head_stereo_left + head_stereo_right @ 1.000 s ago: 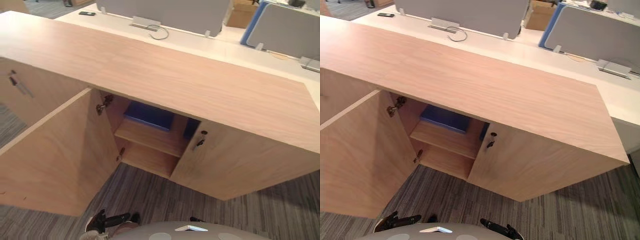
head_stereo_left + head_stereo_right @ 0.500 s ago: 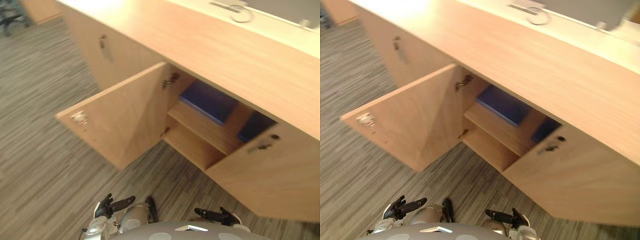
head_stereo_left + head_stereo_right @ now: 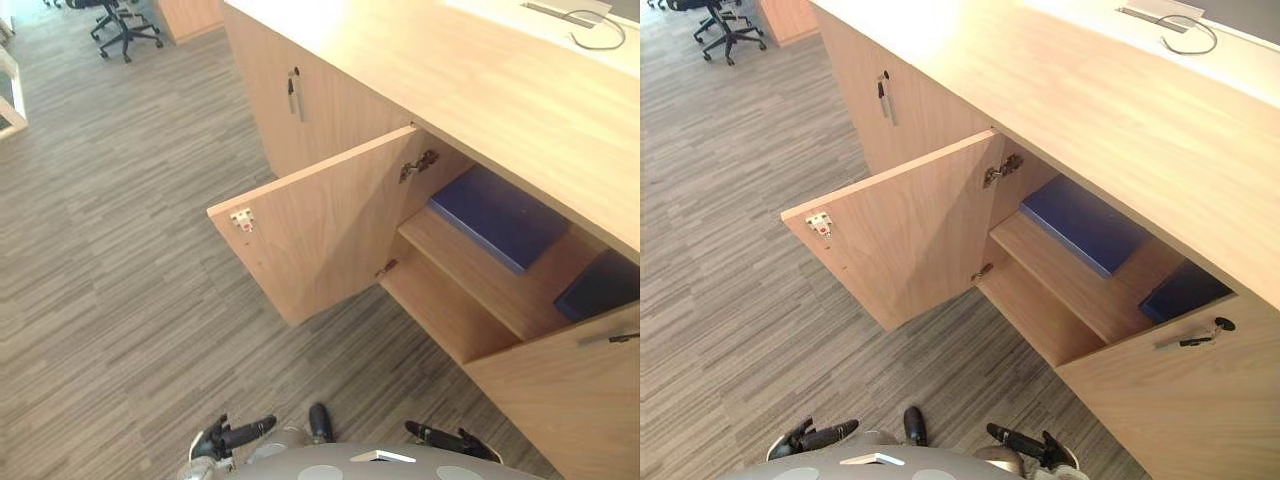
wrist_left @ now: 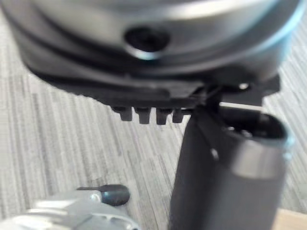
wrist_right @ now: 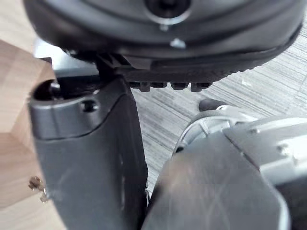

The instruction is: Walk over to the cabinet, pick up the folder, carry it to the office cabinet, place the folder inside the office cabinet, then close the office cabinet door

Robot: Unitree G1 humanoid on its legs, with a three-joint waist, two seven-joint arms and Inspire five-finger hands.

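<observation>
A blue folder lies flat on the upper shelf inside the wooden office cabinet. The cabinet's left door stands wide open, swung out toward me. A second dark blue item sits on the same shelf, farther right and partly behind the shut right door. My left hand and right hand hang low in front of me, well short of the cabinet. Their fingers are straight and hold nothing. The wrist views show each hand, the left hand and the right hand, over striped carpet.
Another shut cabinet door with a metal handle lies left of the open one. An office chair stands at the far left on the grey striped carpet. A cable loops on the white desk behind the cabinet top.
The whole picture has swung right, so the camera moved. The open door now shows its latch. Folder and hands keep their places.
</observation>
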